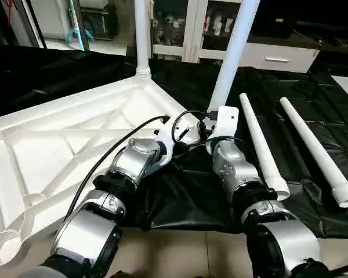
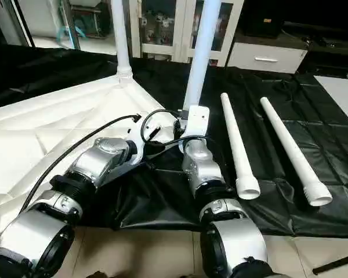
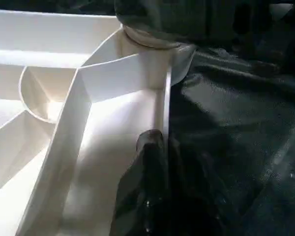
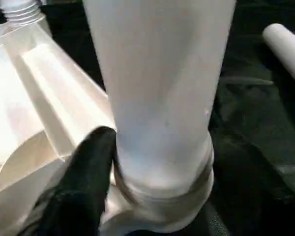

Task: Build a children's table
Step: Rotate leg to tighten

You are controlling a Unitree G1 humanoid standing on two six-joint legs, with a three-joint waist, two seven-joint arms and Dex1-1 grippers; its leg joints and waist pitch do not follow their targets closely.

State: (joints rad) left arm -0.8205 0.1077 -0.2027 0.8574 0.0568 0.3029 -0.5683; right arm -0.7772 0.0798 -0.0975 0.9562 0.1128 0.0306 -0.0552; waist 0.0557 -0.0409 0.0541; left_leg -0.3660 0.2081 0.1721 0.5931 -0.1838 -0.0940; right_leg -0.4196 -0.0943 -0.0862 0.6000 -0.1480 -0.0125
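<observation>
Left gripper (image 3: 155,147) pinching tabletop (image 1: 58,145) rim; right gripper (image 4: 152,162) spread around upright leg (image 1: 235,52) at corner socket (image 4: 157,211). No legible writing.

Lab-like room: glass-fronted cabinets (image 1: 180,26)

black table sheet (image 1: 313,197), white cabinets (image 1: 267,55)

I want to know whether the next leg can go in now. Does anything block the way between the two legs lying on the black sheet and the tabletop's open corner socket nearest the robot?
Both forearms do: the two loose legs lie right of them, the open socket at the tabletop corner left of them.
</observation>
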